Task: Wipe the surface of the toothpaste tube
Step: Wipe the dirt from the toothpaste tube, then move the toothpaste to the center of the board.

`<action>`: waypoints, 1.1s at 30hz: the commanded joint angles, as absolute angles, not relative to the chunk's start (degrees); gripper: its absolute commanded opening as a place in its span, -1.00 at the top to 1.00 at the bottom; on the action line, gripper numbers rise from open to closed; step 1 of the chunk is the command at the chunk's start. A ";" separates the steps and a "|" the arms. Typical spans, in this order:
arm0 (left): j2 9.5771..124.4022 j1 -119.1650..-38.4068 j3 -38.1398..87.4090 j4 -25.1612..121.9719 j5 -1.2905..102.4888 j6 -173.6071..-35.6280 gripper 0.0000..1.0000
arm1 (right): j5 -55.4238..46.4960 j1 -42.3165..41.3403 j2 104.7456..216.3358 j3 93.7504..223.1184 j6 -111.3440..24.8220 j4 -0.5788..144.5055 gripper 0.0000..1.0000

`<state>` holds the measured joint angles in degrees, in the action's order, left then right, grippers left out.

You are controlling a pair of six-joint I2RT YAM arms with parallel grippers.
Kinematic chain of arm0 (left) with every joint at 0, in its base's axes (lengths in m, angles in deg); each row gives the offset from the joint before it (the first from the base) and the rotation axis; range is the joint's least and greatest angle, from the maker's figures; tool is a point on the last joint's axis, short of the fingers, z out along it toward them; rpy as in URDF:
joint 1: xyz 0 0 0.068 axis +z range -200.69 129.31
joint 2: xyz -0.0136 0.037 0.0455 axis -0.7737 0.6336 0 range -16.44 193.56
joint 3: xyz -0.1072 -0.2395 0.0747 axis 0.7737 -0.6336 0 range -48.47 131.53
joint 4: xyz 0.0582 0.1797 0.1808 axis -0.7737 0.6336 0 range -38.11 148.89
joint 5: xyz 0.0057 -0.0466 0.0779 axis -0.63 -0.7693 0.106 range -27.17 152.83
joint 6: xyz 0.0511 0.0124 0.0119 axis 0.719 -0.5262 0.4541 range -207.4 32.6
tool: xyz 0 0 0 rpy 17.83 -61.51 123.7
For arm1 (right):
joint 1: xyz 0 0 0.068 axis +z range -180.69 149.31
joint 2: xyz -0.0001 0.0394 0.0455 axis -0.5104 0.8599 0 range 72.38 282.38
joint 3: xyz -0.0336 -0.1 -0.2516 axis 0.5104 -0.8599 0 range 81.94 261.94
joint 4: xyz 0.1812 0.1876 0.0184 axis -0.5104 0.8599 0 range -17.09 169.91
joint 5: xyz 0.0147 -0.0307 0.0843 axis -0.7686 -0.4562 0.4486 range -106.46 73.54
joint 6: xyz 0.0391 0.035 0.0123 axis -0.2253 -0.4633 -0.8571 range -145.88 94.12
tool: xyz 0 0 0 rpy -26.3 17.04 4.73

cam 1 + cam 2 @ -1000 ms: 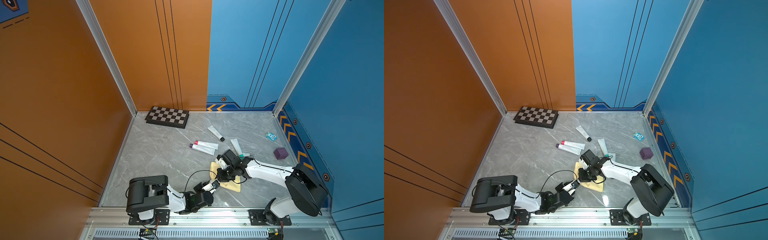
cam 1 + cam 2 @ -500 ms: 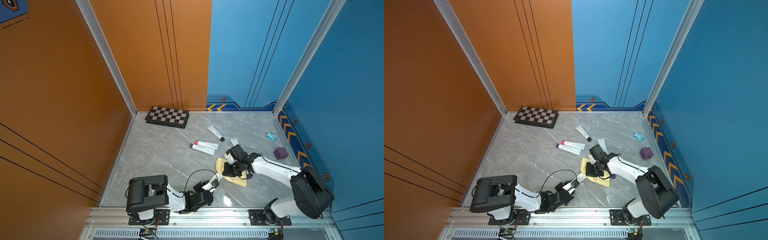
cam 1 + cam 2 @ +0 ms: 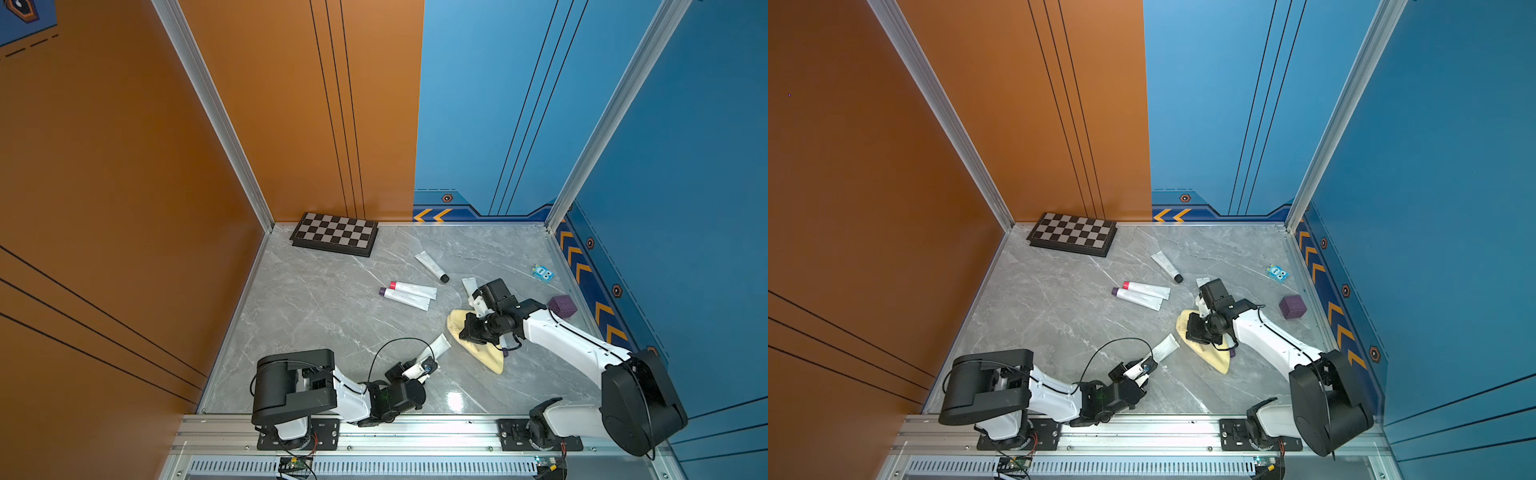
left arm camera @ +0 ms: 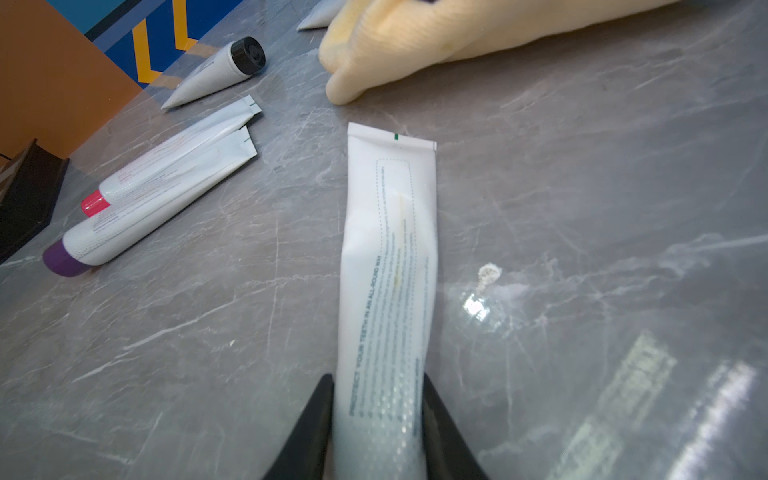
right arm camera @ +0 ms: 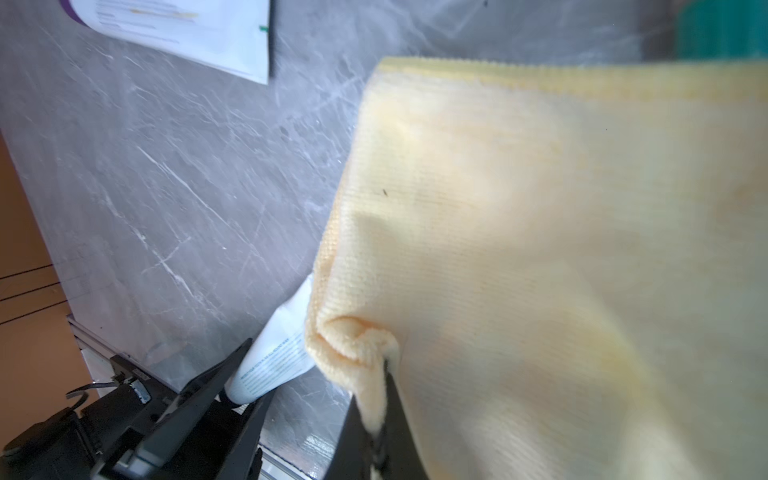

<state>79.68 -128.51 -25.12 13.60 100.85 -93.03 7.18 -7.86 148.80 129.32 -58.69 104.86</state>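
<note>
At the front edge of the table, the left gripper (image 4: 378, 380) is clamped on the cap end of the toothpaste tube (image 4: 388, 249). The tube lies flat on the grey marble table (image 4: 602, 187), printed face up, with its crimped end pointing away from the rail. A faint yellowish streak runs along that face, and a small pale smear sits on the table just beside the tube.

Just past the crimped end lies the yellow cloth (image 3: 482, 353). In the left wrist view its nearest fold is close to the tube but not on it. The right gripper (image 5: 380, 399) is pinched tight on a bunched edge of the cloth.

So the setup looks done: tube pinned, cloth in hand. The wipe itself seems to have been made, since the cloth has just been drawn along and off the tube, though the streak still shows. I judge that letting go of the tube is what is left.

Farther out, 2 tubes lie side by side, 1 pink-capped tube (image 3: 411, 287) and 1 purple-capped tube (image 3: 405, 297). A black-capped tube (image 3: 431, 266) lies beyond them, and a chessboard (image 3: 335, 233) rests against the far wall.
</note>
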 commanded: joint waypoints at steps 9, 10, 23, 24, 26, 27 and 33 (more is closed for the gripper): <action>74.95 -120.72 -24.03 20.02 84.84 -93.67 0.40 | 0.88 -15.02 144.91 147.49 -56.08 112.86 1.00; 75.53 -120.14 -22.82 20.64 83.96 -93.26 0.40 | 0.68 -15.46 145.08 148.40 -55.83 113.28 1.00; 86.19 -110.77 -3.92 27.64 66.31 -89.66 0.36 | -0.03 -16.74 139.17 149.68 -56.02 115.10 1.00; 87.56 -110.48 -1.73 28.59 65.03 -89.65 0.35 | 0.12 -16.70 138.98 149.38 -56.02 115.10 1.00; 91.22 -110.06 2.49 29.60 62.46 -89.68 0.36 | 0.73 -16.68 138.70 148.61 -56.11 115.07 1.00; 92.49 -110.01 4.03 29.93 61.68 -89.73 0.36 | 0.89 -16.67 138.60 148.39 -56.14 115.01 1.00; 95.86 -108.85 8.56 30.08 59.28 -92.61 0.04 | 0.42 -16.76 137.55 147.72 -55.70 115.06 1.00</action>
